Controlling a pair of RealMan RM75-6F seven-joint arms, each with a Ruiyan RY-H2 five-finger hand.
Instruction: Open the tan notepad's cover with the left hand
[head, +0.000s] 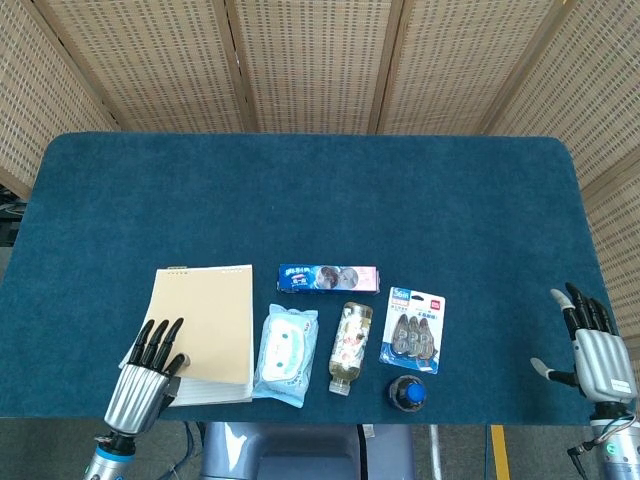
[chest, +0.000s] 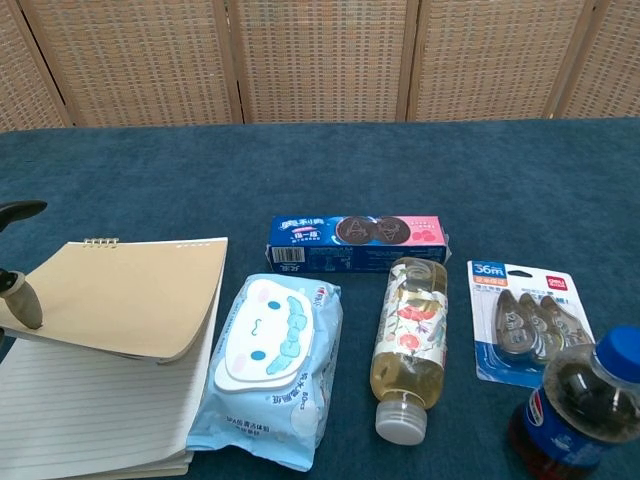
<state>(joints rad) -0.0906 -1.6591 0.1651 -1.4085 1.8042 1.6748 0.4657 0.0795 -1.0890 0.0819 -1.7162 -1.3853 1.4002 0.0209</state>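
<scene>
The tan spiral notepad (head: 210, 320) lies at the front left of the blue table, its bottom edge near the table's front. In the chest view its tan cover (chest: 130, 295) is lifted at the near left corner, and a lined page (chest: 90, 410) shows beneath. My left hand (head: 145, 378) sits at that corner and pinches the cover. Its index finger lies on top and another finger (chest: 20, 210) shows further back. My right hand (head: 592, 352) rests at the front right edge, fingers apart, holding nothing.
Right of the notepad lie a wet-wipes pack (head: 285, 350), a blue biscuit box (head: 328, 279), a floral bottle (head: 351, 346) on its side and a correction-tape pack (head: 413, 328). A cola bottle (head: 408, 393) stands at the front edge. Wicker screens close the back.
</scene>
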